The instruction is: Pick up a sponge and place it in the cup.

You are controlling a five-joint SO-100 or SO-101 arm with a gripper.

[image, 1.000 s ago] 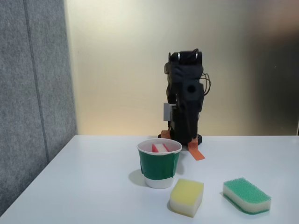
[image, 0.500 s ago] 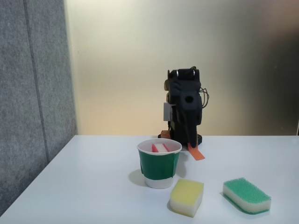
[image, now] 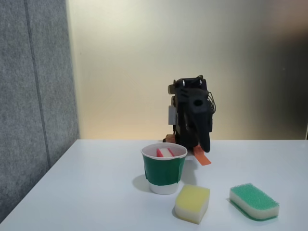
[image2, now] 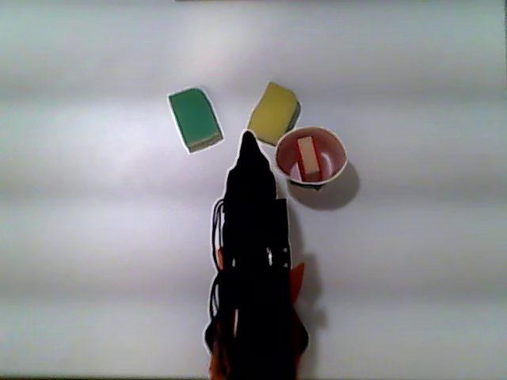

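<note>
Already done, it seems: the sponge [image: 164, 152] stands on edge inside the cup [image: 164, 169].

Landmark is the cup on a white table [image: 96, 192]. Just beside it toward the fixed camera lie a yellow sponge [image: 192, 203] and, farther off, a green sponge [image: 254, 201], both untouched. Behind the cup the arm [image: 191, 115] folds low, likely parking; its gripper [image2: 249, 146] tapers to a point, jaws together, holding nothing.
</note>
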